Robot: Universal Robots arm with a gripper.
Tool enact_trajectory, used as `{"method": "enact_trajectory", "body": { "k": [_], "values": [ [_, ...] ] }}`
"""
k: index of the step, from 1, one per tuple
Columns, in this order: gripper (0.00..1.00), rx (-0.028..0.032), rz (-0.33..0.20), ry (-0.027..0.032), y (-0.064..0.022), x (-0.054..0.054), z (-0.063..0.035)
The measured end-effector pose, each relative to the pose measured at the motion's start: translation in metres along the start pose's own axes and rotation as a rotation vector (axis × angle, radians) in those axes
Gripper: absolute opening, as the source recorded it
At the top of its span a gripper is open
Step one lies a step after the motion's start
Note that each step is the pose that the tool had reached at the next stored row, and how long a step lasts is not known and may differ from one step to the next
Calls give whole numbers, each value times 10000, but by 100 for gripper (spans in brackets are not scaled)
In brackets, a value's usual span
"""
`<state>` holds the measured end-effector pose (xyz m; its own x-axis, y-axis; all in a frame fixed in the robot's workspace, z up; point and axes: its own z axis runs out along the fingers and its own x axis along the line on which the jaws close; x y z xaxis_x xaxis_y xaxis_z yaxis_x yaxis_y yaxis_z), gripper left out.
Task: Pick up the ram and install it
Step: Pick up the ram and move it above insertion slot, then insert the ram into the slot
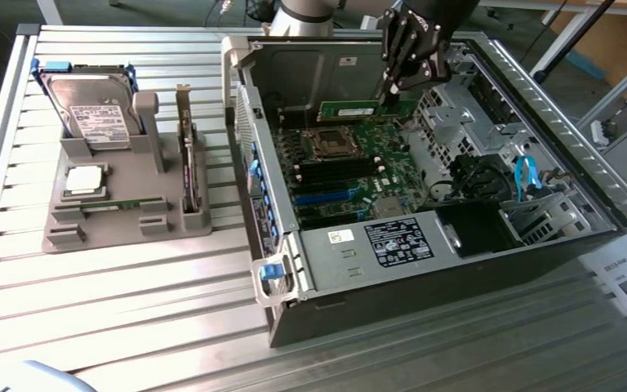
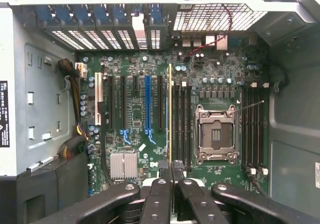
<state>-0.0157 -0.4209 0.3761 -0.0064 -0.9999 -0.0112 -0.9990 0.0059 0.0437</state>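
The ram (image 1: pixel 352 107) is a thin green stick held level above the far end of the motherboard (image 1: pixel 346 175), inside the open computer case (image 1: pixel 281 269). My gripper (image 1: pixel 393 90) is shut on the end of the stick nearer the exterior view's right. In the wrist view the ram (image 2: pixel 170 114) shows edge-on as a thin line running away from my gripper (image 2: pixel 171 170). It hangs over the board beside a bank of black memory slots (image 2: pixel 182 124). The open processor socket (image 2: pixel 216 134) lies just past those slots, with a second slot bank (image 2: pixel 252 129) beyond it.
On the exterior view's left, a grey holder (image 1: pixel 107 220) on the slatted table carries a hard drive (image 1: pixel 95 114), a silver processor chip (image 1: pixel 85 180) and an upright expansion card (image 1: pixel 188 163). Case walls, a drive cage (image 1: pixel 455 106) and blue cables (image 1: pixel 526 175) surround the board.
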Motion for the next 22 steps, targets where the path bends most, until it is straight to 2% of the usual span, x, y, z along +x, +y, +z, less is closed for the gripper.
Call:
{"method": "enact_trajectory", "body": {
  "k": [12,22],
  "values": [
    [11,0,0,0,0,-101,9],
    [11,0,0,-1,0,-106,14]
  ]
}}
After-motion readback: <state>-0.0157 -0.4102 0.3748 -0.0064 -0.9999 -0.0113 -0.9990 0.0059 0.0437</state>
